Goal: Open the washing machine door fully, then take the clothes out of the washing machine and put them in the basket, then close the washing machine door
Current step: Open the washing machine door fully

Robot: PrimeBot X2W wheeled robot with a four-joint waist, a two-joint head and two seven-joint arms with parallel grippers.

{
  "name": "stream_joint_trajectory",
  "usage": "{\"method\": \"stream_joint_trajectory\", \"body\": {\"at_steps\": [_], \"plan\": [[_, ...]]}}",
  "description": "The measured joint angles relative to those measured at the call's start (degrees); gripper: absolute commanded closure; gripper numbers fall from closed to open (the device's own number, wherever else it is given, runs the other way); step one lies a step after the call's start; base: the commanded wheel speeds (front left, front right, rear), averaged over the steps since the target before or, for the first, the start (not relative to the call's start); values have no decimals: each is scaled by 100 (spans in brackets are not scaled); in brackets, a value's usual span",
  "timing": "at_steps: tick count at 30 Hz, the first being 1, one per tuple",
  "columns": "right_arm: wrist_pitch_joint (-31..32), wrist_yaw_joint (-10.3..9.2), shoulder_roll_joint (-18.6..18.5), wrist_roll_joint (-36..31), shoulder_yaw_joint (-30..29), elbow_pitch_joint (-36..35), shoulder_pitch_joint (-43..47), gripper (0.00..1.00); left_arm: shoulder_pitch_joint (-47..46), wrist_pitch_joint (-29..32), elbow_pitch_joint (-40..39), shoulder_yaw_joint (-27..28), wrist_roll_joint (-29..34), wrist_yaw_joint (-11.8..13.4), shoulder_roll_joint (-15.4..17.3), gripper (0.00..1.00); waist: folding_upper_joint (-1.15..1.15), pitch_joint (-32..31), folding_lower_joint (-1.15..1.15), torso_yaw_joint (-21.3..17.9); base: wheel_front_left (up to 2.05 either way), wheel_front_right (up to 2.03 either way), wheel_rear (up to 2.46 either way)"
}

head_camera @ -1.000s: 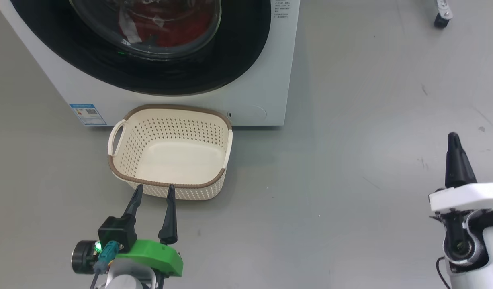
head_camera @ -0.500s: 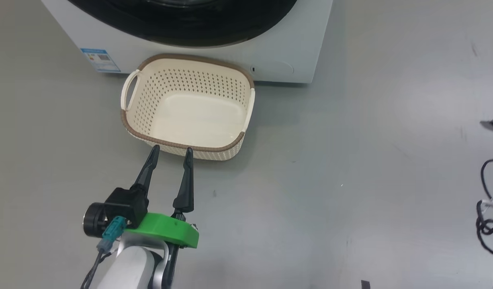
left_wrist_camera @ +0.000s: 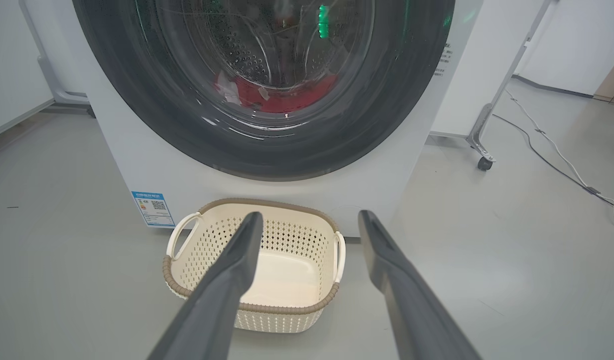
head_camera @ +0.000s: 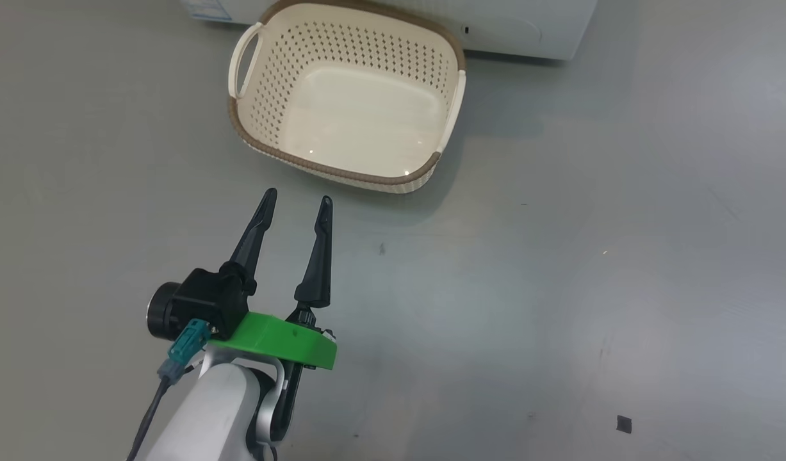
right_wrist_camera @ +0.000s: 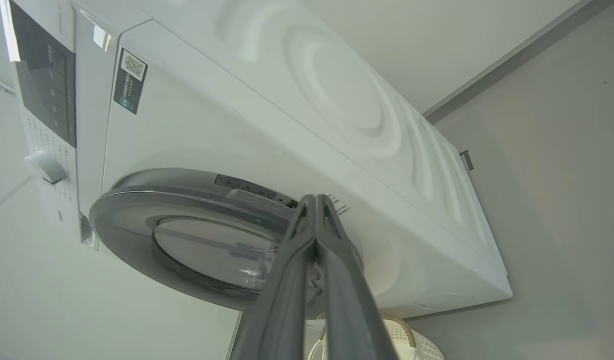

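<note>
The cream basket (head_camera: 341,171) with a brown rim stands on the grey floor against the foot of the white washing machine (head_camera: 527,25); nothing lies in it. My left gripper (head_camera: 298,196) is open and holds nothing, its tips a short way in front of the basket. In the left wrist view this gripper (left_wrist_camera: 309,215) points at the basket (left_wrist_camera: 281,307) and at the washing machine door (left_wrist_camera: 397,100), which is shut. Red clothes (left_wrist_camera: 286,97) lie in the drum behind the glass. My right gripper (right_wrist_camera: 316,199) is shut with nothing in it, close to the door (right_wrist_camera: 136,235) at its rim.
A wheeled stand leg (left_wrist_camera: 482,162) and a floor cable (left_wrist_camera: 552,145) lie right of the machine. The machine's control panel has a knob (right_wrist_camera: 44,166). A blue sticker (left_wrist_camera: 153,207) marks the lower left corner. Open grey floor spreads to the basket's right.
The head camera has tipped down, so the machine and basket have slid up the picture. The right gripper has gone from that picture's lower right. The left gripper stays open.
</note>
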Motion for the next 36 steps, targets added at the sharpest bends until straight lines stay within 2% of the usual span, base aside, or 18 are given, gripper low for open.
{"method": "stream_joint_trajectory", "body": {"at_steps": [11, 17, 24, 36], "plan": [[549, -257, 1, 325, 187, 335, -955, 100, -91, 0, -76, -45, -9, 1, -5, 0, 0, 510, 0, 430, 0, 0, 0], [759, -323, 20, 437, 231, 449, -1349, 100, -168, 0, -129, -89, -60, 1, -19, 0, 0, 685, 0, 560, 0, 0, 0], [953, -514, 79, 576, 246, 688, -1837, 100, -209, 0, -194, -138, -67, 1, -26, 0, 0, 891, 0, 698, 0, 0, 0], [1096, -615, 147, 698, 208, 1000, -2621, 100, -240, 0, -322, -270, -214, 1, -43, 0, 0, 1184, 0, 938, 0, 0, 0]]}}
